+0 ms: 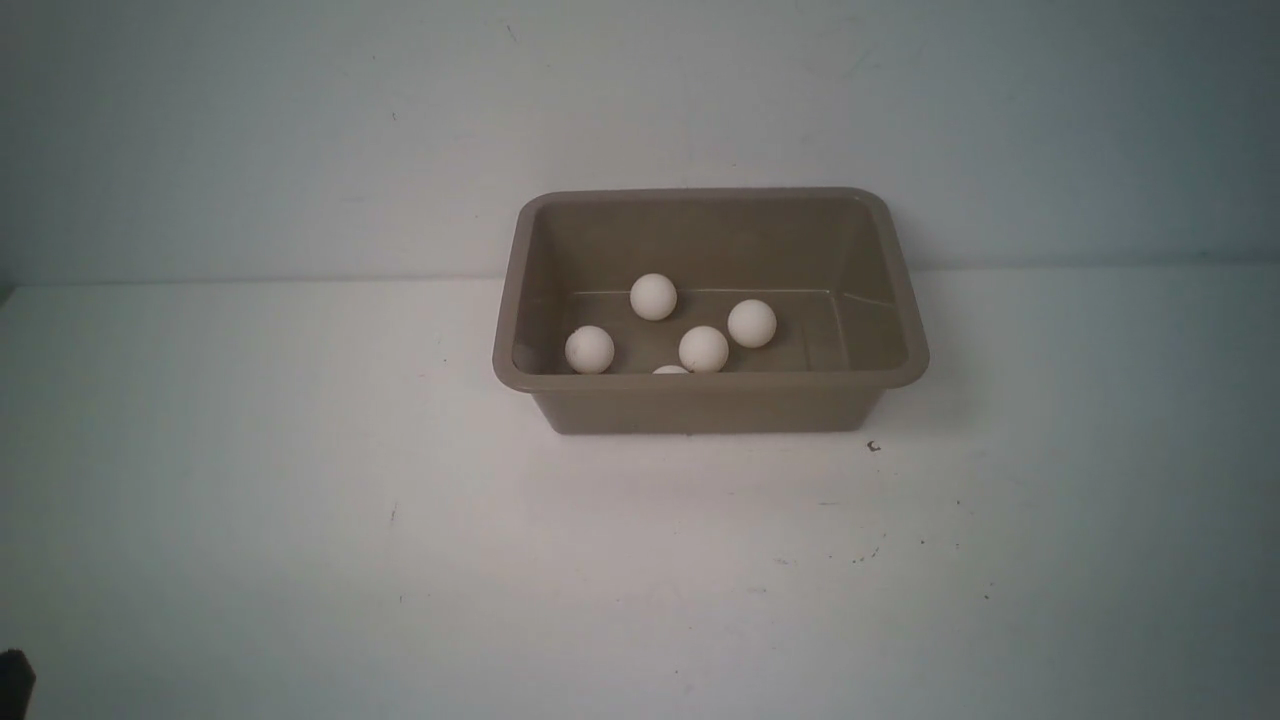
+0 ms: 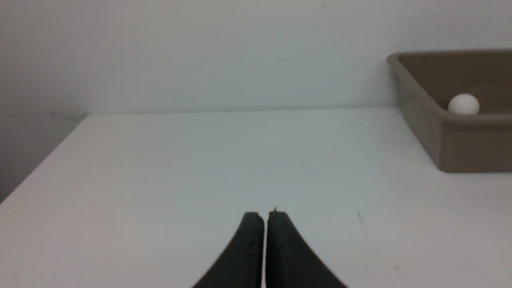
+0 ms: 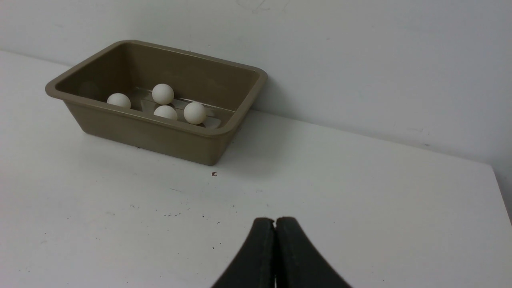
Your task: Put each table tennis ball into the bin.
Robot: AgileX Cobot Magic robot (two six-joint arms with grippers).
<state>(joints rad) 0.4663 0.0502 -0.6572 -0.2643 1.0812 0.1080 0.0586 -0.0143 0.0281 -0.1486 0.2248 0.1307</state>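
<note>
Evidently, stage: the collecting looks finished, or close to it, since no ball lies loose on the table in any view.
Bin: the rectangular taupe plastic bin (image 1: 710, 400) with flared rim stands on the white table (image 1: 300, 520), near the back wall.
Balls: small matte white table tennis balls rest on the bin floor: one toward the far wall (image 1: 653, 297), one right of centre (image 1: 752, 323), one in the middle (image 1: 703, 349), one at the left (image 1: 589, 350), and a fifth (image 1: 671, 370) barely peeking over the near rim.
Hidden: the near wall could conceal more balls; I cannot tell.
Left gripper (image 2: 265, 216): pressed together, empty, above bare table, well apart from the bin.
Right gripper (image 3: 275, 221): pressed together, empty, likewise clear of the bin.
Next move: probably nothing to grasp; confirm the count inside the bin, then keep both arms parked.
</note>
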